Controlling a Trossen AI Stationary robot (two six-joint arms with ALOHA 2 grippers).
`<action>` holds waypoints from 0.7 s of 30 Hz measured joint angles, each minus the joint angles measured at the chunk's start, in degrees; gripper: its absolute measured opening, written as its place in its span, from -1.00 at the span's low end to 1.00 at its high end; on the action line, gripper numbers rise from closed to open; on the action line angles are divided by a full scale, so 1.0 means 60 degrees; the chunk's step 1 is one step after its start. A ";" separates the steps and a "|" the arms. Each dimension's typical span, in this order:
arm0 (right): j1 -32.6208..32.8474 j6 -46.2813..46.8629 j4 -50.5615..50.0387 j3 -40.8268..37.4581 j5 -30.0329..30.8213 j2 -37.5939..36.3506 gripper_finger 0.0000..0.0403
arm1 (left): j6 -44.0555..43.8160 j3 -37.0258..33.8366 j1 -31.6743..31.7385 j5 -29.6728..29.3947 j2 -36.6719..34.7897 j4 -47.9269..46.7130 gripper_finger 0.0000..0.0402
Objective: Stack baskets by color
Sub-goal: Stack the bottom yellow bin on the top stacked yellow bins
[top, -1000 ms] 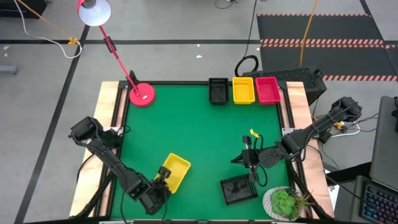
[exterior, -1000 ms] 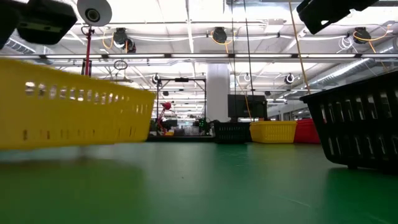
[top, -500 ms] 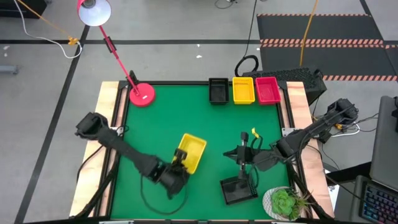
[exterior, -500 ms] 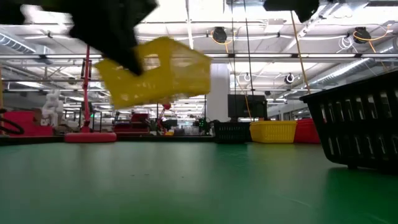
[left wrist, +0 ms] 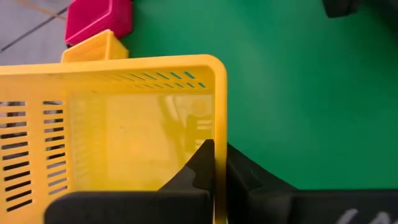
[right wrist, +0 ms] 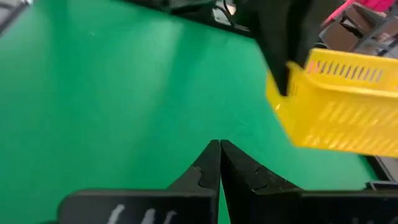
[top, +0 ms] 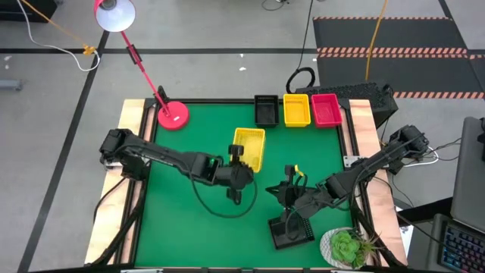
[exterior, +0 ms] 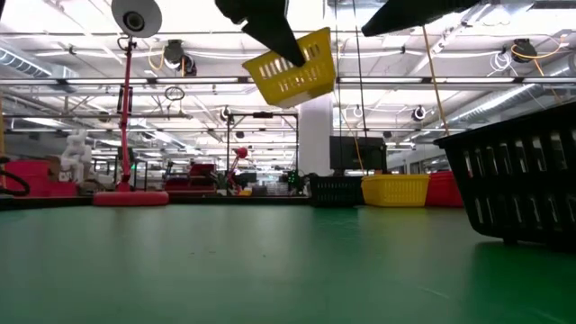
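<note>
The left gripper (top: 236, 157) is pinched on the near wall of a yellow basket (top: 249, 147), its fingers pressed together across the rim as the left wrist view shows. Over the last second this basket has travelled from the table's 7 o'clock corner to just past centre, and the low view shows it lifted well clear of the green table (top: 189, 136). From centre, the row of stacks lies at about 1 o'clock along the far edge: a black stack (top: 266, 111), a yellow stack (top: 296, 110) and a red-pink stack (top: 326, 109), side by side. Judgement: the carry is heading for the yellow stack and this basket is near delivery but not yet placed. The right gripper (top: 291, 186) hangs just right of centre with its fingers pressed together and nothing between them, just beyond a loose black basket (top: 290, 230) that rests on the table near the front edge. Count: two loose baskets, one yellow and one black; three stacks, whose individual layers cannot be counted from above.
</note>
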 joint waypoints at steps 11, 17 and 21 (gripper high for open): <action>-0.0036 -0.0365 -0.0434 -0.0051 0.0189 0.0023 -0.49 | -0.0274 -0.0046 0.0107 0.0012 0.0000 0.0245 -0.94; -0.0239 -0.0350 -0.0440 -0.0211 0.0292 0.0023 -0.26 | -0.0056 -0.0046 -0.0135 0.0032 0.0000 0.0597 -0.95; -0.0355 -0.0367 -0.0447 -0.0211 0.0429 0.0023 -0.14 | -0.0126 -0.0046 -0.0100 -0.0479 0.0000 0.0603 -0.96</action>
